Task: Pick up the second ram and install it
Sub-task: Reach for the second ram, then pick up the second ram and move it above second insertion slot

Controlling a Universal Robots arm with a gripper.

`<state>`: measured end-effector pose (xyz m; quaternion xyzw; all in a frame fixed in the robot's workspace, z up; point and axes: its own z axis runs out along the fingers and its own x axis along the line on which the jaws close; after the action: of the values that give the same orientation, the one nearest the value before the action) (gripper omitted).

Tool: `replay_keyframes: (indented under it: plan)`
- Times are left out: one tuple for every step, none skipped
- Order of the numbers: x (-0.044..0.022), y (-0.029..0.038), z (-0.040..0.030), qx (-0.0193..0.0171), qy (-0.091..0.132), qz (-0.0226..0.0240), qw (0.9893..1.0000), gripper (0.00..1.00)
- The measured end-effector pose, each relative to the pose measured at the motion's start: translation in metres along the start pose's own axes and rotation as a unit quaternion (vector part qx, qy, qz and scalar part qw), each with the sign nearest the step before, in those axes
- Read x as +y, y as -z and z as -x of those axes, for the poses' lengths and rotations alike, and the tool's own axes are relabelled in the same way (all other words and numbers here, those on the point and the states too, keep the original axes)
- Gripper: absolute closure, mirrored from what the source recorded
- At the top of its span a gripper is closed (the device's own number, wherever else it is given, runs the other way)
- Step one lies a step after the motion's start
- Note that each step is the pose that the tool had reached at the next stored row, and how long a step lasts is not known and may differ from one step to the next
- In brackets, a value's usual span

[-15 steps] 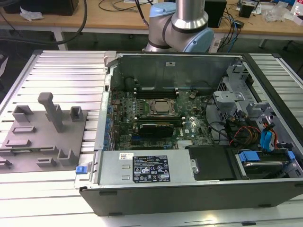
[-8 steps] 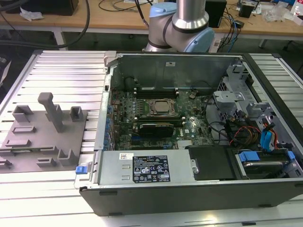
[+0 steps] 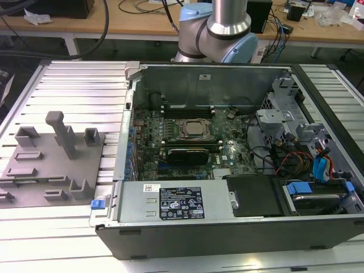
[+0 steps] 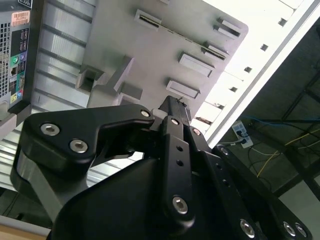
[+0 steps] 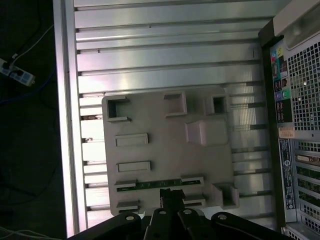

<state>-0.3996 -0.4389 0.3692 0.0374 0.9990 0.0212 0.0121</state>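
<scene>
While end effector (image 5: 172, 196) hangs narrow, empty over tray (image 5: 150, 120), I'd centre on ram (image 5: 148, 186) & grip long edges square.

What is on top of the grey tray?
Grey blocks and the second ram, a thin dark strip, sit on the grey tray. The gripper covers part of it.

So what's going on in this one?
A Universal Robots arm holds its gripper over the grey moulded tray, which lies on the slatted table beside the open computer case. The gripper is high above the second ram, a thin dark strip that seems to sit in the tray, not yet lifted or installed.
</scene>
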Motion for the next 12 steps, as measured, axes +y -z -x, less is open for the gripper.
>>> replay_keyframes:
  plan:
    - [0.0,0.0,0.0,0.0,0.0,0.0,1.0,0.89]
    - [0.0,0.0,0.0,0.0,0.0,0.0,1.0,0.89]
    - [0.0,0.0,0.0,0.0,0.0,0.0,1.0,0.89]
    - [0.0,0.0,0.0001,0.0,0.0,0.0,1.0,0.89]
    - [0.0,0.0,0.0001,0.0,0.0,0.0,1.0,0.89]
    - [0.0,0.0,0.0001,0.0,0.0,0.0,1.0,0.89]
    - [0.0,0.0,0.0001,0.0,0.0,0.0,1.0,0.89]
    - [0.0,0.0,0.0001,0.0001,0.003,0.0,1.0,0.89]
    - [0.0,0.0,0.0001,0.0003,0.008,0.0002,1.0,0.89]
    - [0.0,0.0,0.0001,0.0008,0.02,0.0005,0.9998,0.89]
    - [0.0,0.0,0.0001,0.0012,0.028,0.0005,0.9996,0.89]
    - [0.0,0.0,0.0001,0.0014,0.033,0.0003,0.9994,0.89]
